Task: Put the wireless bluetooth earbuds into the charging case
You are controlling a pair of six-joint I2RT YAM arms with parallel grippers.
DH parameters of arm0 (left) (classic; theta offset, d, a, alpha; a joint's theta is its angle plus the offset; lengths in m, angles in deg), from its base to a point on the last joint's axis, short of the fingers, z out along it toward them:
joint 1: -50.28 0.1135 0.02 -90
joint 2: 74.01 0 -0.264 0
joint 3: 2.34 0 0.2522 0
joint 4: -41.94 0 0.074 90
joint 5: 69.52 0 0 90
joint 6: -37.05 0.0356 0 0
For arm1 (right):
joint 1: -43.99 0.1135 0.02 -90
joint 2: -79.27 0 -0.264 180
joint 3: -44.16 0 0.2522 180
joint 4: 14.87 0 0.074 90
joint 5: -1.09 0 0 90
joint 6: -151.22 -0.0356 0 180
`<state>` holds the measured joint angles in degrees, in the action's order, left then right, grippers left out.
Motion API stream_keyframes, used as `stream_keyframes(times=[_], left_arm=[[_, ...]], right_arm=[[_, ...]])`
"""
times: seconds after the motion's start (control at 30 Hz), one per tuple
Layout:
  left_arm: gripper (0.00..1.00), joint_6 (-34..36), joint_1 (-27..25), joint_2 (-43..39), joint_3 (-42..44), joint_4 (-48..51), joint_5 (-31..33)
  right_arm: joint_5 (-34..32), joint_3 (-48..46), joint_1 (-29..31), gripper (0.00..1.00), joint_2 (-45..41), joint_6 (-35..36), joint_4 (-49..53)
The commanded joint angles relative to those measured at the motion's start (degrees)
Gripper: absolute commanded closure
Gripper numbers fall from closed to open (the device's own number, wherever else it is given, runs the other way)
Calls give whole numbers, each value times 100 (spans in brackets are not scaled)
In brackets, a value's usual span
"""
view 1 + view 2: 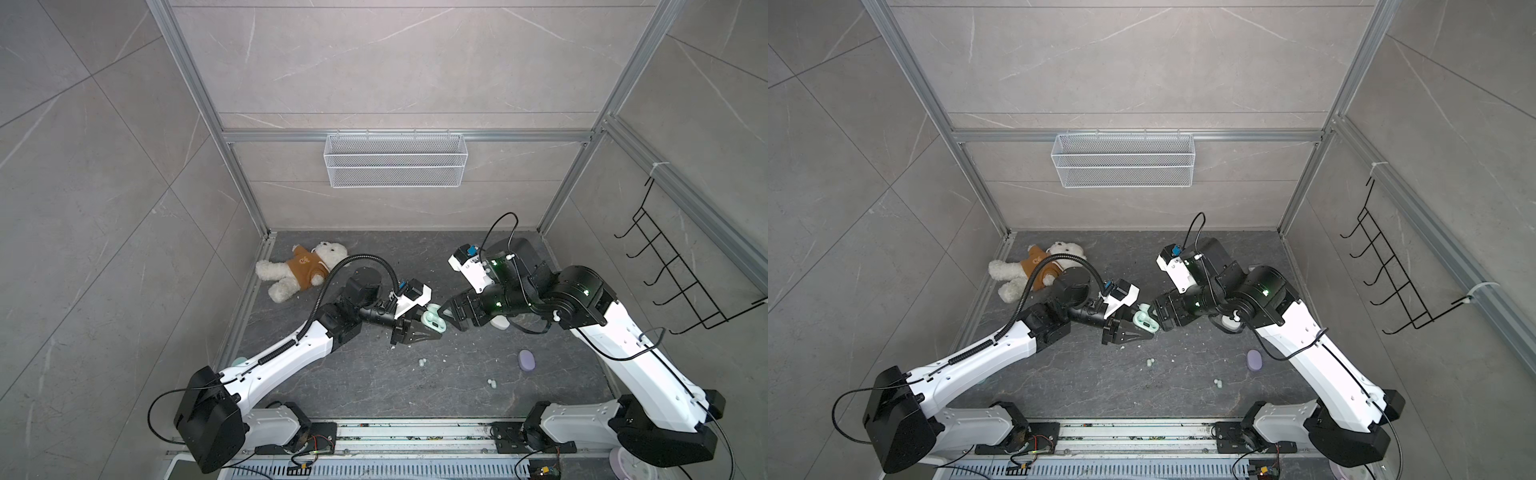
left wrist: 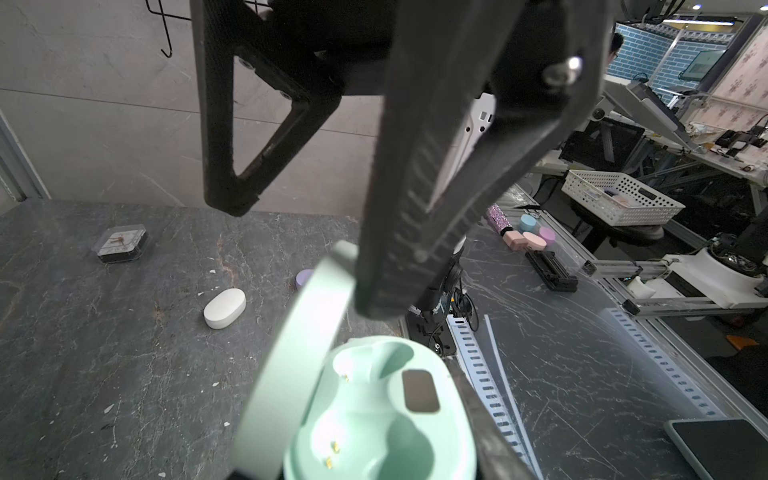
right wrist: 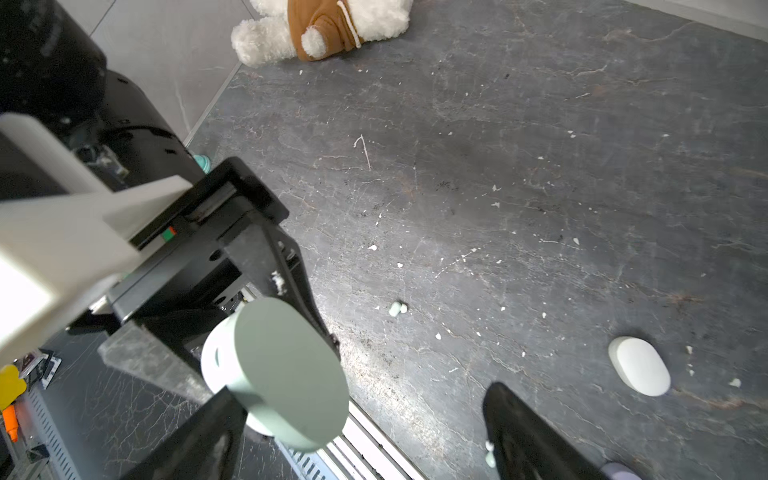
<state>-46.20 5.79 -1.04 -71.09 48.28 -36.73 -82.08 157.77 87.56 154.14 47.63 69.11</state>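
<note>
**Mint case open in the left claw, buds loose on the table**

Left gripper point(image 1: 432, 330) is clamped on the mint charging case point(image 2: 374, 415) near the middle of the dark table point(image 1: 374, 386); lid's flipped open and both sockets look empty from the left wrist view; right gripper point(image 1: 449, 318) has its jaws spread wide with nothing in them, one finger point(image 2: 399, 208) right up against the lid's edge; two mint earbuds point(image 1: 422, 362) lie together on the table just in front of the case, two more point(image 1: 491, 381) nearer the right arm; a closed white case point(image 1: 500, 323) sits half under that arm, a lilac case point(image 1: 527, 360) beside it; teddy bear point(image 1: 303, 268) sprawls back left.
</note>
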Motion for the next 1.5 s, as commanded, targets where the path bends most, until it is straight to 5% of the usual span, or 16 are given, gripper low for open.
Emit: stream_keyframes(times=[0.0,0.93,1.47], left_arm=[[76,-207,-24,-227,47,-583,-190],[78,-664,-25,-138,289,-1225,570],[78,-675,-25,-309,506,-1412,995]], right_arm=[[-124,200,-192,10,116,-114,124],[1066,356,-631,9,252,-221,174],[973,-350,-1030,7,-542,-1337,611]])
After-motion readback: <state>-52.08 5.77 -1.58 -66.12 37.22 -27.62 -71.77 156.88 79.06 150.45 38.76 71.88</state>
